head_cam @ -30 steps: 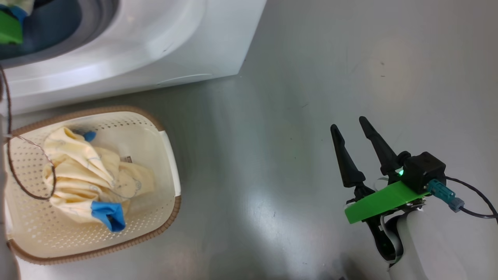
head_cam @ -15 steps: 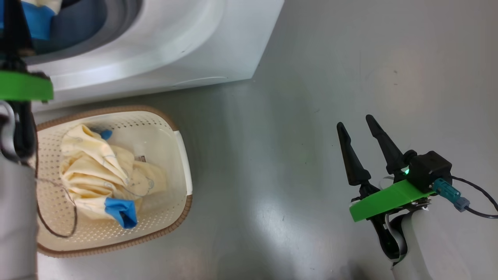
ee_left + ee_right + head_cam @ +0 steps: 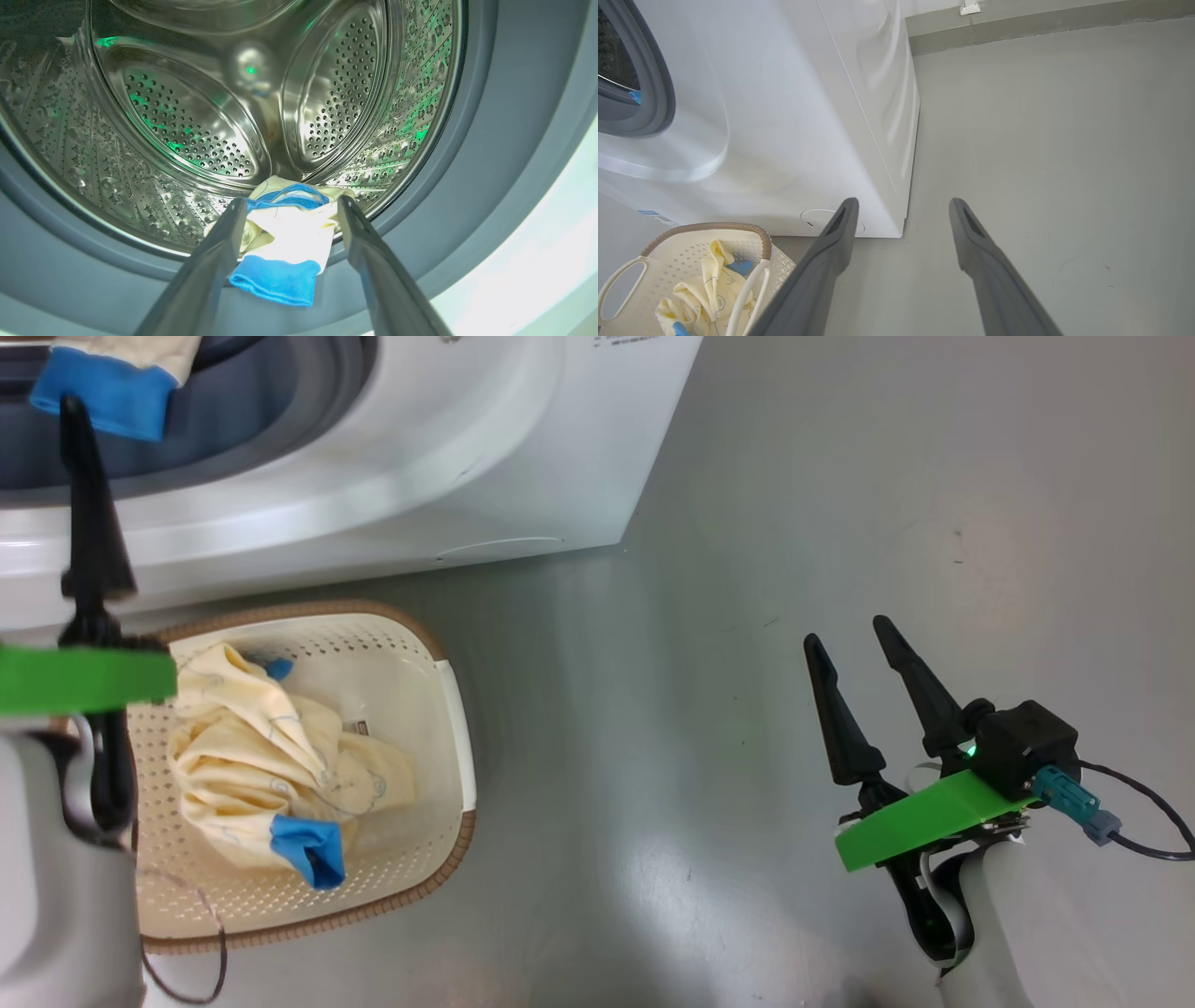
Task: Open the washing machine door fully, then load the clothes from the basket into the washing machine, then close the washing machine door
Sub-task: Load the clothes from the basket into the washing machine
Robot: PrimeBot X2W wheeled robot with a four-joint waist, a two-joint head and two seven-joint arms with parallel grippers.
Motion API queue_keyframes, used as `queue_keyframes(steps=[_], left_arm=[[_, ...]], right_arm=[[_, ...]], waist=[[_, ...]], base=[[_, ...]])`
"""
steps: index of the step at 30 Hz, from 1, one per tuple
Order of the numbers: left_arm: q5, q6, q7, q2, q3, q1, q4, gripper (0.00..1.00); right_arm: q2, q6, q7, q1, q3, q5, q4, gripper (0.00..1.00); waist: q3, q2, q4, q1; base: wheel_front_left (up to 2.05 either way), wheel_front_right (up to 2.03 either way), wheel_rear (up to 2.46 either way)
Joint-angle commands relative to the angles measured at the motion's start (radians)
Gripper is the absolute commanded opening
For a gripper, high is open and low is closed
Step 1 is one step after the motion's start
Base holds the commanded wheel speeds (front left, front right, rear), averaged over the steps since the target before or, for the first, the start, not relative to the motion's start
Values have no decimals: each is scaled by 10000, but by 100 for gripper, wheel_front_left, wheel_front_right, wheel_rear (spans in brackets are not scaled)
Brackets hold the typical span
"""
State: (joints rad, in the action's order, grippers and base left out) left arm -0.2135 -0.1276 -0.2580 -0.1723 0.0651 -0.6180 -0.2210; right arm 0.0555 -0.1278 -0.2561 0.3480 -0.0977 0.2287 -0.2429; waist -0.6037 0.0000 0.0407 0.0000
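Observation:
The washing machine stands at the upper left with its mouth open; its door is out of view. One of the clothes, cream-yellow with blue trim, lies on the steel drum's lip and hangs over the grey seal. My left gripper is open just in front of it, a finger on either side. One left finger points at the blue trim. The basket sits on the floor below the machine, holding another garment. My right gripper hovers open and holds nothing, well right of the basket.
Bare grey floor spreads to the right of the machine, up to a wall skirting. A round flap sits low on the machine's front corner. A thin brown cable loops over the basket's near rim.
The head camera has shifted, sliding the scene rightward. My left gripper has drawn back out of the drum mouth into view at the left, leaving the garment on the drum lip. The right gripper has kept its pose.

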Motion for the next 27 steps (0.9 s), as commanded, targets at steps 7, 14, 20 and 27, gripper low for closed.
queue_keyframes(steps=[7,14,20,27], left_arm=[[143,-29,-38,-77,972,1367,645,100],[190,-30,-38,322,1237,2290,931,100],[242,-30,-38,559,1415,2908,944,100],[332,-30,-38,641,1559,3472,769,100]], right_arm=[[-53,-29,-57,-209,-287,-100,207,100],[-53,-29,-57,-244,-244,-130,217,100],[-53,-29,-57,-208,-286,-143,199,100],[-53,-29,-57,-212,-300,-152,184,100]], waist=[[9,0,62,0],[22,0,-15,0],[38,0,-55,0],[36,0,-57,0]], base=[[0,0,0],[0,0,0],[0,0,0],[0,0,0]])
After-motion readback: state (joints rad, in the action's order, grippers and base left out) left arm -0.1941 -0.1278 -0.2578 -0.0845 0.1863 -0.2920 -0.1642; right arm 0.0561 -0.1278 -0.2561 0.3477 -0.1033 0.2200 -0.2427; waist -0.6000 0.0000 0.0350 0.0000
